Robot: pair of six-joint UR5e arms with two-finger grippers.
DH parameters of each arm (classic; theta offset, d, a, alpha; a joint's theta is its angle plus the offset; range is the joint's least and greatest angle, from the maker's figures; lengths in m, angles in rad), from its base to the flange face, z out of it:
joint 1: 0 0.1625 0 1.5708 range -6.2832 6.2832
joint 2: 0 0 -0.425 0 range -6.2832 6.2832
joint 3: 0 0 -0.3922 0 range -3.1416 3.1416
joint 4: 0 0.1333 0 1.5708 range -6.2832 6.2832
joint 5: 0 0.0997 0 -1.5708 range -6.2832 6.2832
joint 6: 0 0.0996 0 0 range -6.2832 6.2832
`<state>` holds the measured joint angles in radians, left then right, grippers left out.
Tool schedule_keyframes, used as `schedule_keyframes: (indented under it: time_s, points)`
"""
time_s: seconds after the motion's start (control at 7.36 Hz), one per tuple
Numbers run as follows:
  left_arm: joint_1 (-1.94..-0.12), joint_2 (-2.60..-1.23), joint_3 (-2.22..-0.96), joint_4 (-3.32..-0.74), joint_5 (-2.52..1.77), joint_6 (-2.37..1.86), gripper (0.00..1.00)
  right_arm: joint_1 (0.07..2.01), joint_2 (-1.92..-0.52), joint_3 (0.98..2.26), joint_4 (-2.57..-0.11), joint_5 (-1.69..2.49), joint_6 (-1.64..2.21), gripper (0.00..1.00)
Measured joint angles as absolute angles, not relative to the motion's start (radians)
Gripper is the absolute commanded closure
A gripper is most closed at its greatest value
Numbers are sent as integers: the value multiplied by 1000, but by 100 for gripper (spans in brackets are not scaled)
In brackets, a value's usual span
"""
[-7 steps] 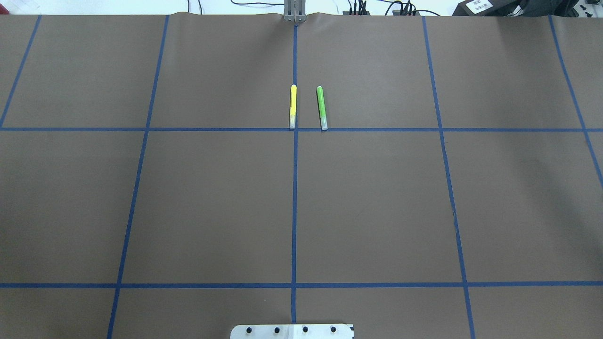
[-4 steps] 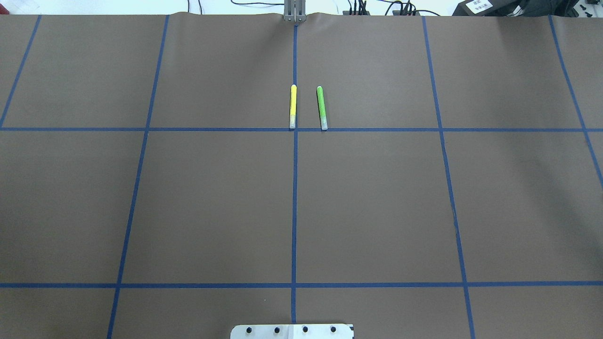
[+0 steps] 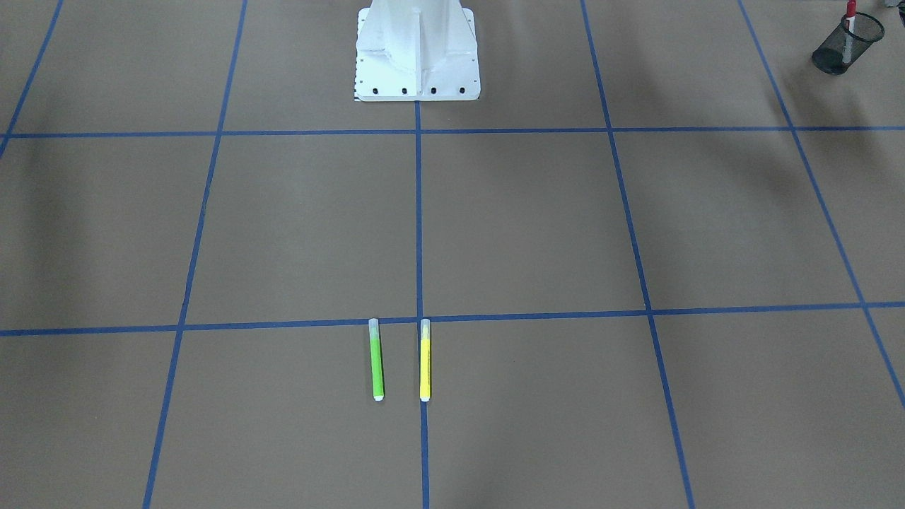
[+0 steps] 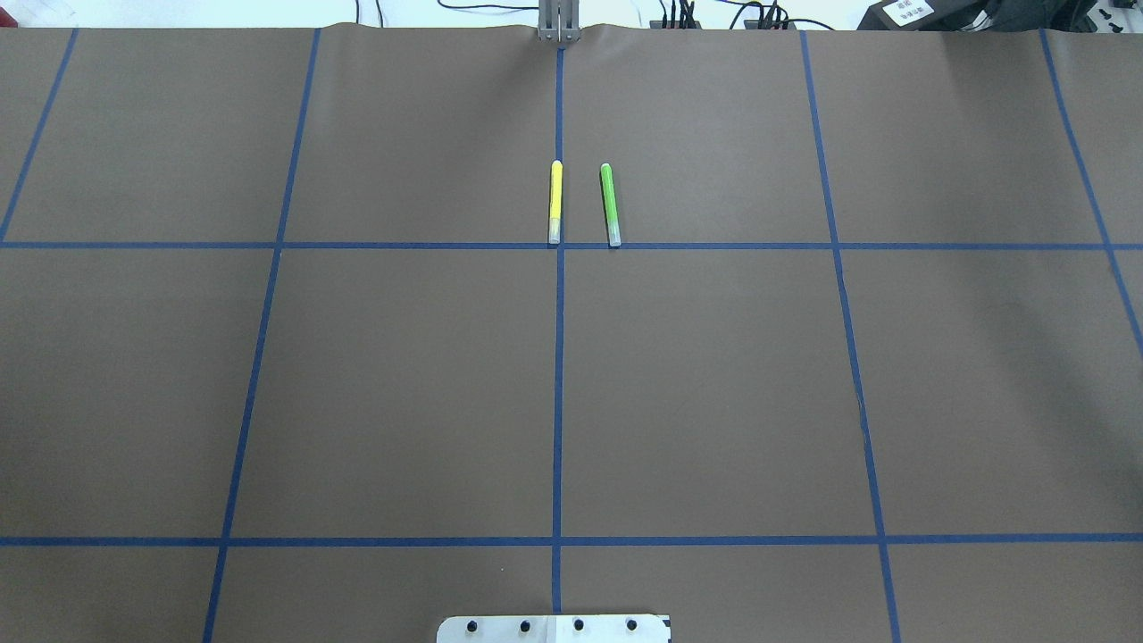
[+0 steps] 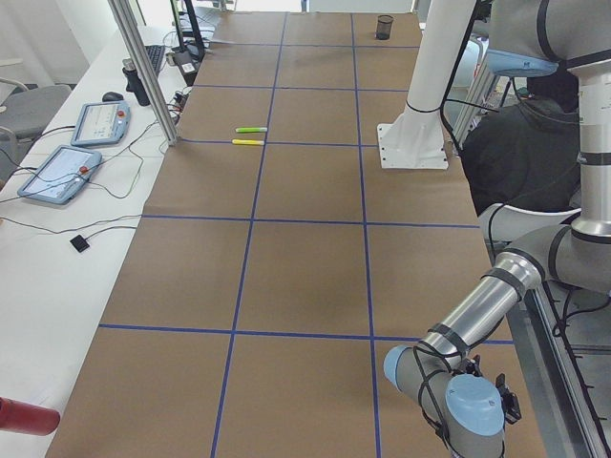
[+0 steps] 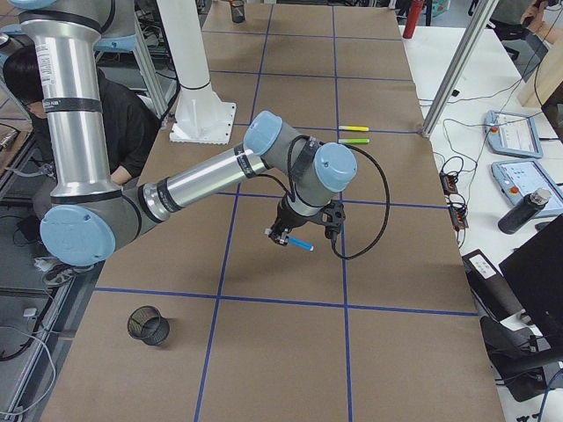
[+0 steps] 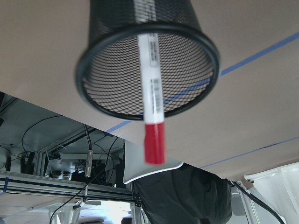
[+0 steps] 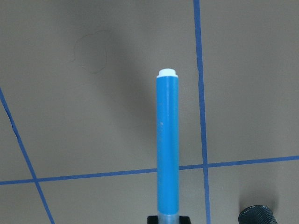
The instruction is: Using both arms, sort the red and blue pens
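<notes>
The blue pen sticks out from my right gripper, which is shut on its lower end; its white tip points away from the camera. In the exterior right view the right gripper carries the blue pen high over the brown table. The red pen, white-barrelled with a red cap, stands in a black mesh cup. The front-facing view shows the same cup with the red pen in it. The left arm shows in the exterior left view, and its gripper is open.
A yellow marker and a green marker lie side by side at the table's far middle. The white pedestal stands at the near edge. A second mesh cup sits on the right arm's side. A person sits behind the robot.
</notes>
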<state>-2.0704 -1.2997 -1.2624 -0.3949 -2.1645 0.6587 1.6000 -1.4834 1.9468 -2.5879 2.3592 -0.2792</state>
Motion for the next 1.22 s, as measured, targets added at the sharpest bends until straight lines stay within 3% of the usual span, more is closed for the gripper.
schedule_keyframes:
  time_s: [0.41,1.22]
  points:
    - [-2072,-1371,-1264,-388,-2167,657,0,1600,-1483,1947,-2591,2359,-278,100]
    - [-2078,-1839,-1279,-313,-2180,657,0,1606,-1608,1955,-2709,2355,-350,100]
